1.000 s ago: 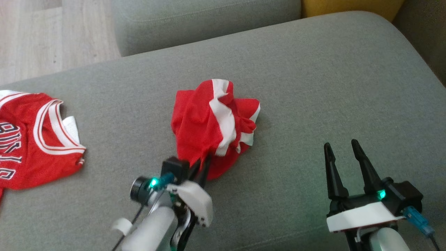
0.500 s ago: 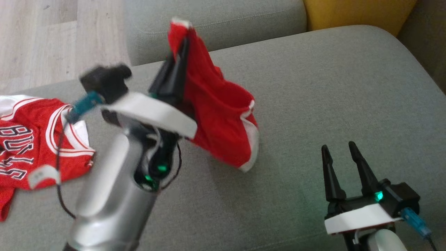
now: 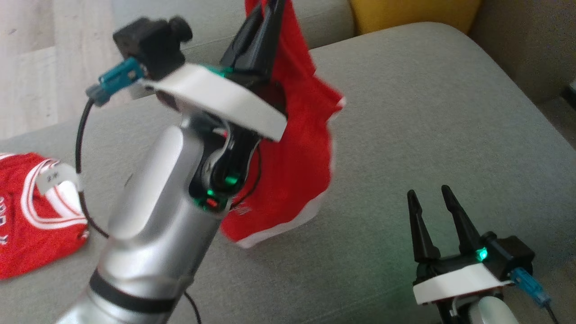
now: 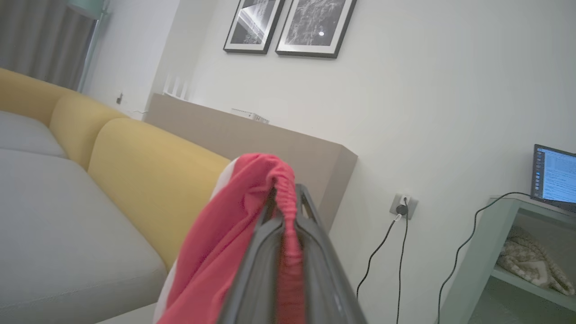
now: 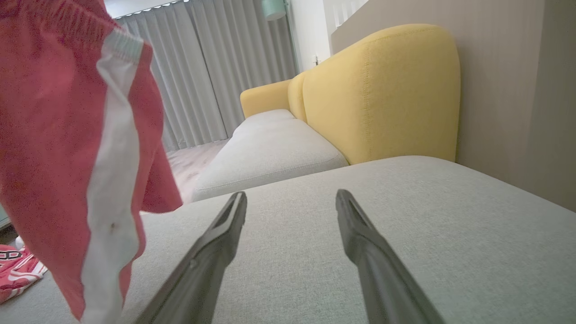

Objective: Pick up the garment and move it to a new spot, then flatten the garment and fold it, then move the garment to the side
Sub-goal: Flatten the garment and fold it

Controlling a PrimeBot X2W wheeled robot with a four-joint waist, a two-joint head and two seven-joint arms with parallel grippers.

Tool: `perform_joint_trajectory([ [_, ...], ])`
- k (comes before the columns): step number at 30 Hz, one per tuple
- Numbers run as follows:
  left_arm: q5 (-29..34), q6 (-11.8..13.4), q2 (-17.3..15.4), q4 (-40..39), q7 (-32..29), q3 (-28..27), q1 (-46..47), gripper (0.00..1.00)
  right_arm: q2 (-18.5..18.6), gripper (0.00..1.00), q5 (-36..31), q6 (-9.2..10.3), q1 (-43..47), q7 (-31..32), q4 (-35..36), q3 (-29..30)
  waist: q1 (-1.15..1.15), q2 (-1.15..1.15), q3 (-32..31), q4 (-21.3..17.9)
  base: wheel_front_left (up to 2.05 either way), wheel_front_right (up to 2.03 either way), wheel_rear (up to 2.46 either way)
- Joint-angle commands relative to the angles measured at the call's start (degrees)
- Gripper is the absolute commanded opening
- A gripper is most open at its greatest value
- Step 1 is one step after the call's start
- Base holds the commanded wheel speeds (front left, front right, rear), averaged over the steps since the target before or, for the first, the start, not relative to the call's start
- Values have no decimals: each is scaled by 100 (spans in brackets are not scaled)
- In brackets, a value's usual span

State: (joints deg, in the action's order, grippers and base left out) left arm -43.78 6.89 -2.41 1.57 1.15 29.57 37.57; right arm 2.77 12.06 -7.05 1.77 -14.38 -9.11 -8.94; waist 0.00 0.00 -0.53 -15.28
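The garment (image 3: 297, 171) is a pair of red shorts with white side stripes, hanging in the air above the grey sofa seat (image 3: 427, 112). My left gripper (image 3: 270, 6) is raised high at the top of the head view and is shut on the elastic waistband. In the left wrist view the red band (image 4: 288, 234) runs between the closed fingers of the left gripper (image 4: 285, 191). The garment (image 5: 54, 135) hangs at the left of the right wrist view, its lower hem just above the seat. My right gripper (image 3: 427, 193) stands open low at the right, nothing between its fingers (image 5: 220, 243).
A second red jersey with white trim (image 3: 31, 216) lies flat at the seat's left edge. A yellow backrest (image 5: 382, 90) rises behind the seat. Wooden floor (image 3: 27, 67) shows at the upper left. A shelf with a laptop (image 4: 553, 180) stands by the wall.
My left gripper has risen from the seat with the garment, which went from a crumpled heap to hanging full length. The head camera has shifted. The right gripper stays put.
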Motion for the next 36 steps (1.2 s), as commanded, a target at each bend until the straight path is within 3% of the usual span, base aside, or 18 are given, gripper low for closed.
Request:
perform_joint_trajectory([
  [1,-77,-4,-56,-67,168,-142,532,0,12,100,38,-44,-308,-60,160,-161,0,0,13,-156,0,0,0],
  [9,-1191,-20,-48,872,1136,297,796,0,11,100,108,-44,-383,-61,172,-201,0,0,86,-475,0,0,0],
  [14,-1704,-26,-48,2087,1348,-59,310,0,11,100,131,-44,-370,-62,221,-158,0,0,173,-501,0,0,0],
  [21,-596,258,-559,3523,1383,-806,-388,0,11,100,130,-44,-340,-62,274,-74,0,0,270,-297,0,0,0],
  [29,55,584,-466,4175,1384,-1432,-1022,2,11,100,107,-44,-291,-62,265,-115,0,0,229,128,0,0,0],
  [30,97,573,-421,4228,1384,-1499,-1087,30,11,100,102,-44,-300,-62,267,-129,0,0,223,181,0,0,0],
  [31,148,540,-379,4264,1384,-1547,-1143,48,11,100,97,-44,-306,-62,268,-135,0,0,214,235,0,0,0],
  [32,210,513,-340,4286,1384,-1589,-1193,87,11,100,87,-44,-307,-62,267,-135,0,0,205,288,0,0,0],
  [33,280,515,-308,4304,1384,-1633,-1233,100,11,100,71,-44,-305,-62,263,-134,0,0,197,337,0,0,0],
  [36,569,576,-250,4189,1384,-1778,-1310,100,11,100,22,-44,-286,-62,253,-131,0,0,173,450,0,0,0],
])
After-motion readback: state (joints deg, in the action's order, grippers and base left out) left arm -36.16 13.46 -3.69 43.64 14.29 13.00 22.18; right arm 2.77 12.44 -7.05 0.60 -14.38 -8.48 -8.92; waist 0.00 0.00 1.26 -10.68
